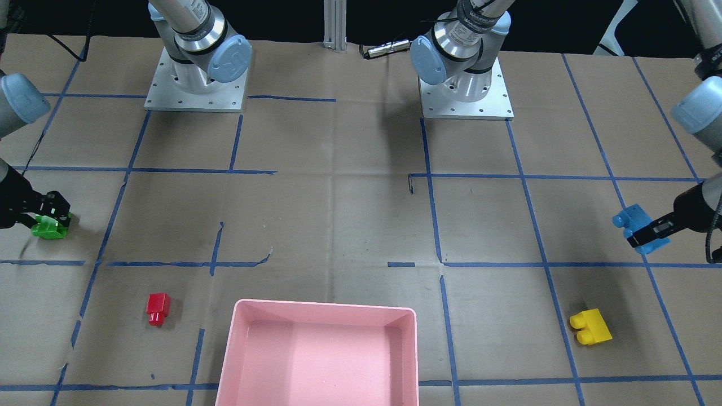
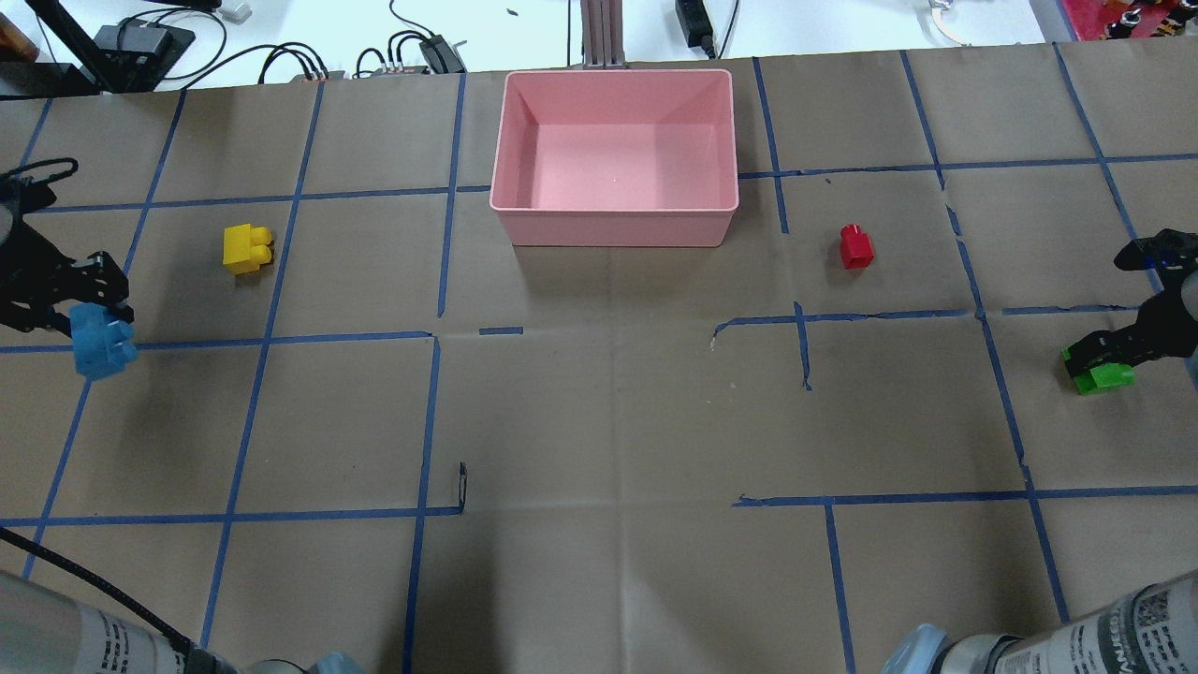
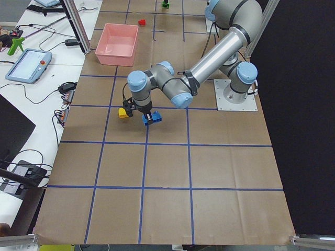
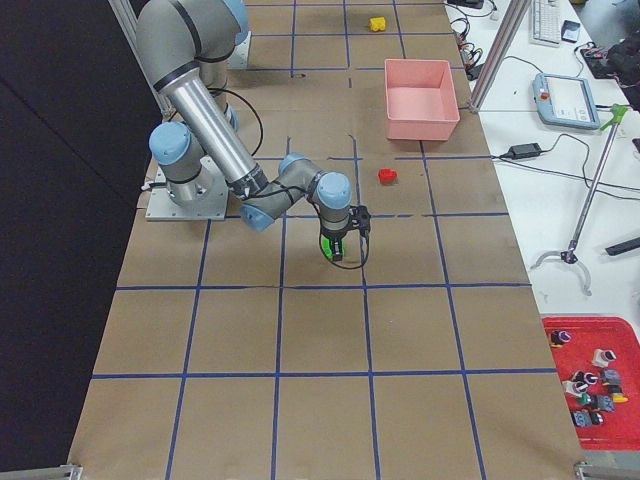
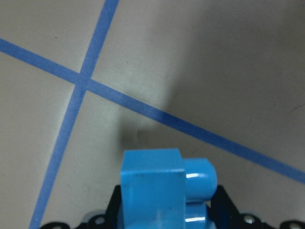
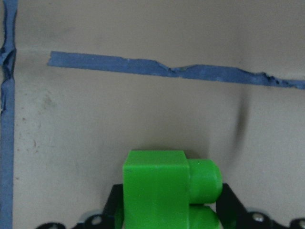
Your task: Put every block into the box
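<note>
My left gripper (image 2: 97, 323) is shut on the light-blue block (image 2: 101, 344), lifted over the table's left end; it also shows in the front view (image 1: 640, 224) and the left wrist view (image 5: 152, 191). My right gripper (image 2: 1097, 361) is closing on the green block (image 2: 1104, 377) at the right end, close to the paper; the right wrist view shows the green block (image 6: 157, 191) too. The yellow block (image 2: 247, 249) lies left of the pink box (image 2: 613, 227). The red block (image 2: 855, 246) lies right of the box. The box holds nothing.
Brown paper with blue tape lines (image 2: 430, 421) covers the table. Both arm bases (image 1: 196, 84) stand on the robot's side. Cables and a metal post (image 2: 599, 33) lie beyond the box at the far edge.
</note>
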